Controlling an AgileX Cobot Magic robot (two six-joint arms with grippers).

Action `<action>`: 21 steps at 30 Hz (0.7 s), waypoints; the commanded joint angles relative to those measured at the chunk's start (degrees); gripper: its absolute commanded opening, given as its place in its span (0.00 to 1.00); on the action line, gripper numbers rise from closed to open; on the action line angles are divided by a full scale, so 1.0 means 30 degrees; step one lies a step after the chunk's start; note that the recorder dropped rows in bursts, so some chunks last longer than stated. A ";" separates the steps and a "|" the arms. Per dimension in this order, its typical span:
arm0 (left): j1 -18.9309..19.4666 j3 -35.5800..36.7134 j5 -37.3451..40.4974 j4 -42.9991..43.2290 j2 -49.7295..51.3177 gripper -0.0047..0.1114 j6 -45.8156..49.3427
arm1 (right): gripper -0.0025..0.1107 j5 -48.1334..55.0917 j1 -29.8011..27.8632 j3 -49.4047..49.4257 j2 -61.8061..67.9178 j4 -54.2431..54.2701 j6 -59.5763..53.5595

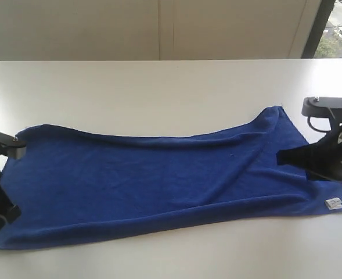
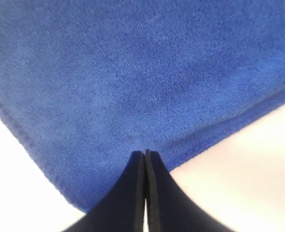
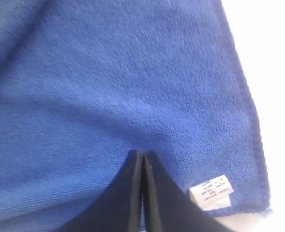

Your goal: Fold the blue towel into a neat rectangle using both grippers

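The blue towel [image 1: 159,174] lies spread lengthwise across the white table [image 1: 159,93], with a long ridge along its far side. Its small white label [image 1: 333,203] sits at the near right corner. My left gripper [image 1: 5,210] is at the towel's left end, and in the left wrist view the left gripper [image 2: 146,153] is shut on the blue towel [image 2: 132,72] near its hem, the cloth held between the fingers. My right gripper [image 1: 279,157] is over the right end; the right gripper [image 3: 142,153] is shut above the blue towel [image 3: 108,72], beside the label [image 3: 210,192].
A pale wall [image 1: 159,29] runs behind the table's far edge, with a window [image 1: 340,29] at the upper right. Bare white tabletop lies beyond the towel and in a strip along the near edge.
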 commanded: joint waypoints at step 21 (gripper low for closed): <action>0.0979 -0.5721 -1.0511 -0.0321 0.5201 0.04 -0.3512 | 0.02 -0.1305 -0.1045 -0.9511 0.7648 0.0066 -0.0974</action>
